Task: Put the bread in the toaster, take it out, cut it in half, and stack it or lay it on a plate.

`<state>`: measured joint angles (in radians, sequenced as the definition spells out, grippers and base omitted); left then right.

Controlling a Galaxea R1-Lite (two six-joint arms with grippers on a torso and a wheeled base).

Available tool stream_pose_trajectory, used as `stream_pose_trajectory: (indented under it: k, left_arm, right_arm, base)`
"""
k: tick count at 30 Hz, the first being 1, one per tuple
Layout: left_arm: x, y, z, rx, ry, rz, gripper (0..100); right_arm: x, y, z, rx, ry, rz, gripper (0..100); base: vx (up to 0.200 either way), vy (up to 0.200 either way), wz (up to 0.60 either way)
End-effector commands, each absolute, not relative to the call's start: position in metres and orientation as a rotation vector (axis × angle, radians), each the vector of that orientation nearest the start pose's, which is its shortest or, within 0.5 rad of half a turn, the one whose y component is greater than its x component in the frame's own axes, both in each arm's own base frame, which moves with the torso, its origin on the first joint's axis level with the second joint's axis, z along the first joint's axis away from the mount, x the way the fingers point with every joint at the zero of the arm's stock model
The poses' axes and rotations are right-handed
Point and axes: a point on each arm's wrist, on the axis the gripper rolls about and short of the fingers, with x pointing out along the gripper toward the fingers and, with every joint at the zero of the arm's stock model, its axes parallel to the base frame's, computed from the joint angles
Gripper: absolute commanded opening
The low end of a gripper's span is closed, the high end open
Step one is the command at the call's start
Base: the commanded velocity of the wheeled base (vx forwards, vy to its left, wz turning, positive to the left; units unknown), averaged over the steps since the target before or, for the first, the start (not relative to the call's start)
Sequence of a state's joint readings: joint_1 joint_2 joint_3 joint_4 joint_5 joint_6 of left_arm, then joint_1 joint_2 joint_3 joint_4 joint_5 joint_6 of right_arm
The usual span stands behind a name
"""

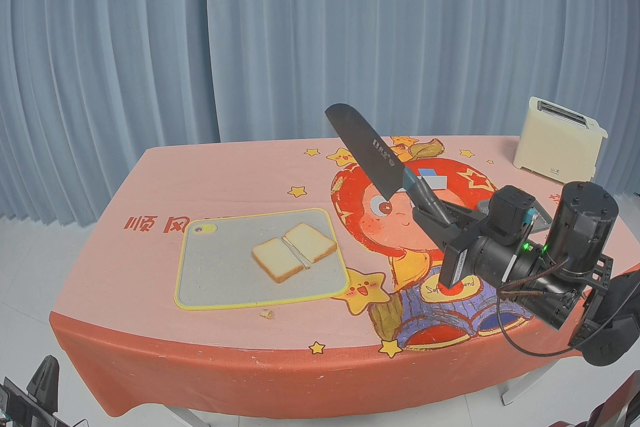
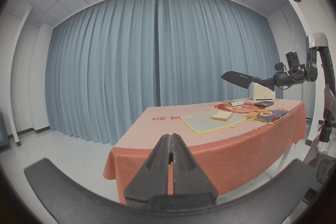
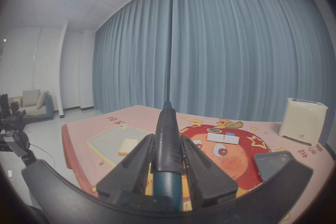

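While the right gripper clamps the knife by its handle, blade raised in the air right of the cutting board, the bread lies on that board as two halves side by side. The toaster stands far right of the board; the left gripper, closed on nothing, hangs well away from it.

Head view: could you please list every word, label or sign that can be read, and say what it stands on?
"顺风": red characters on the tablecloth, beside the cutting board.
White mark on the knife blade: too small to read.
Small mark low on the front of the toaster: too small to read.
Other print in the tablecloth's cartoon picture: partly hidden, unreadable.
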<state>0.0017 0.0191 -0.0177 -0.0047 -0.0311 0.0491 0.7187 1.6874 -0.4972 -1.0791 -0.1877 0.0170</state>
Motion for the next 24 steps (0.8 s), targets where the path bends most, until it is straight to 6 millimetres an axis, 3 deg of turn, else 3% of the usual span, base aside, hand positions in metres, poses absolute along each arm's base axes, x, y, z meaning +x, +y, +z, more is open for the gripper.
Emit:
stream_pose_trajectory:
  k: [1, 7, 24]
  left_arm:
    - [-0.023, -0.001, 0.076, 0.054, -0.005, -0.032, 0]
    - [-0.023, 0.0, 0.076, 0.017, -0.005, -0.015, 0]
    - [-0.023, 0.0, 0.075, 0.014, 0.0, -0.015, 0]
  right_arm:
    - [0.218, 0.173, 0.15, -0.036, 0.11, 0.471, 0]
    - [0.232, 0.173, 0.148, -0.027, 0.114, 0.414, 0]
    - [0.242, 0.178, 0.154, 0.006, 0.083, 0.312, 0]
  base:
    - [0.0, 0.0, 0.0]
    - [0.0, 0.0, 0.0]
    - [0.0, 0.0, 0.0]
